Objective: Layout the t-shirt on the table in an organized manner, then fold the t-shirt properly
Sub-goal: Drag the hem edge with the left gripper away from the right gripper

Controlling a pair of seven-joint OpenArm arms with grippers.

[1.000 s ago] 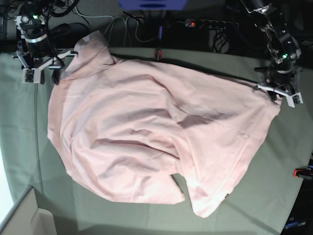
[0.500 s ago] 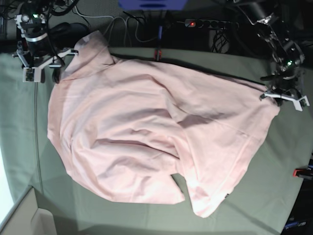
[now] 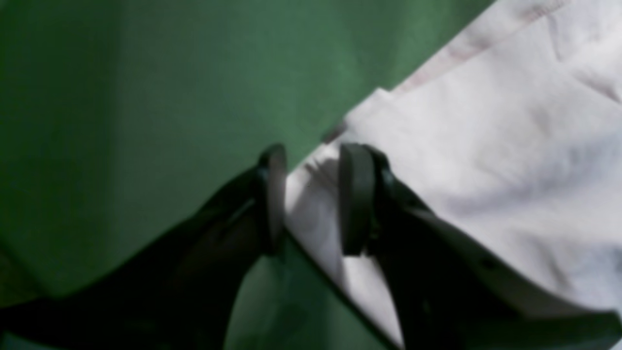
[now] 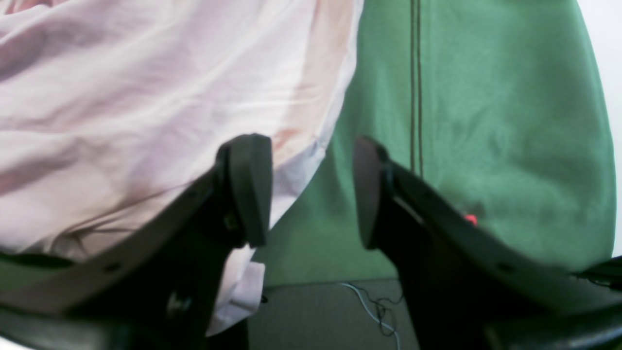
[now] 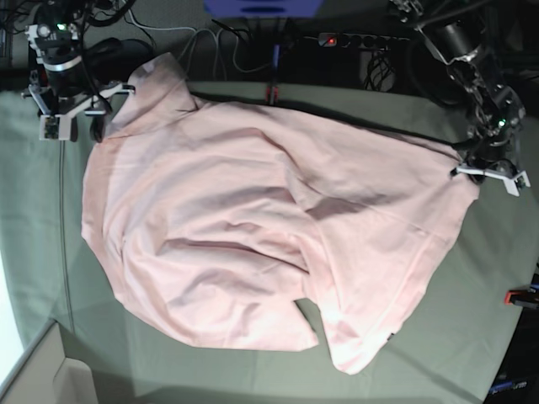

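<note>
Near edge, bottom of the base view: t-shirt (image 5: 269,244) lies plain side up on the table (image 5: 438,353), no print visible, so lettering is presumably underneath. One sleeve or corner flap sticks out lower centre. Deep creases run across the middle; we judge it's spread but not yet flat, so layout step isn't done, folding not started

Far right of the base view: left gripper (image 5: 488,172) sits at the shirt's right corner near the table's back edge. In the left wrist view the left gripper (image 3: 311,199) has jaws partly open with the shirt's hemmed corner lying between the pads. The fabric isn't visibly pinched, so we read it as straddling the edge, not gripping. Sensible spot: the corner is the handle for pulling that side taut

Far left, upper left of the base view: right gripper (image 5: 72,114) sits beside the raised collar or shoulder lump of the shirt. In the right wrist view the right gripper (image 4: 311,189) has jaws partly open and nothing held. One pad is over the shirt's edge, the other over bare green cloth, with the hem running up between them. Looks lined up to take that edge

Behind the table: power strip (image 5: 354,39) and loose cables (image 5: 219,46), clear of both arms

Risk as we see it: closing on one layer only would drag the top sheet and deepen the centre creases
</note>
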